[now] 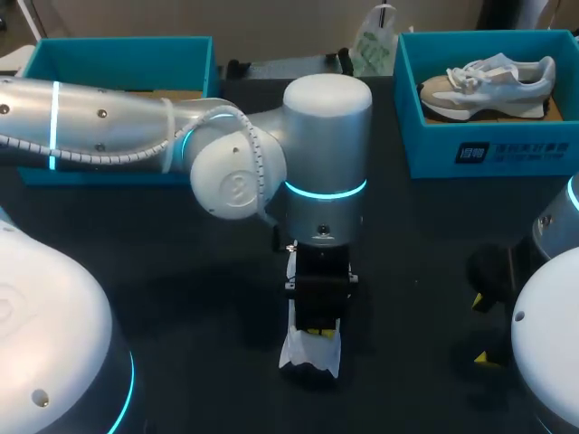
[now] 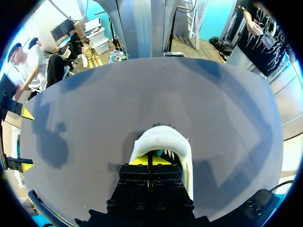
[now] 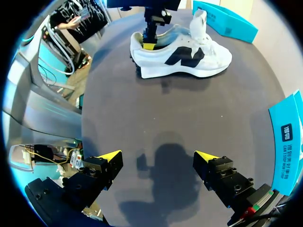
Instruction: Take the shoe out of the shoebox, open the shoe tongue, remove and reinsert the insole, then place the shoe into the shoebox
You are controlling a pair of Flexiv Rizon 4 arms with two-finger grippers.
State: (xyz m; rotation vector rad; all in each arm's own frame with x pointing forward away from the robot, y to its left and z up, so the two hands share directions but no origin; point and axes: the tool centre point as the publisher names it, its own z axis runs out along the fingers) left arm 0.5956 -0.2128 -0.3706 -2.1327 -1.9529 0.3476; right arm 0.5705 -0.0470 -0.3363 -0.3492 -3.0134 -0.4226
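Note:
A white shoe [image 3: 184, 56] with a dark side mark lies on its sole on the dark table, tongue standing up. In the head view only its heel end [image 1: 312, 353] shows under my left arm. My left gripper [image 2: 149, 161] points straight down into the heel opening, fingers shut together just inside the white heel collar [image 2: 163, 139]. I cannot tell whether they pinch the insole. My right gripper [image 3: 158, 156] hovers open over bare table, well short of the shoe, at the right edge in the head view [image 1: 483, 330].
A teal shoebox [image 1: 488, 154] at the back right holds a second, beige and white shoe [image 1: 488, 81]. Another teal shoebox [image 1: 118, 54] stands at the back left, behind my left arm. A small bag [image 1: 373, 45] lies between them at the back.

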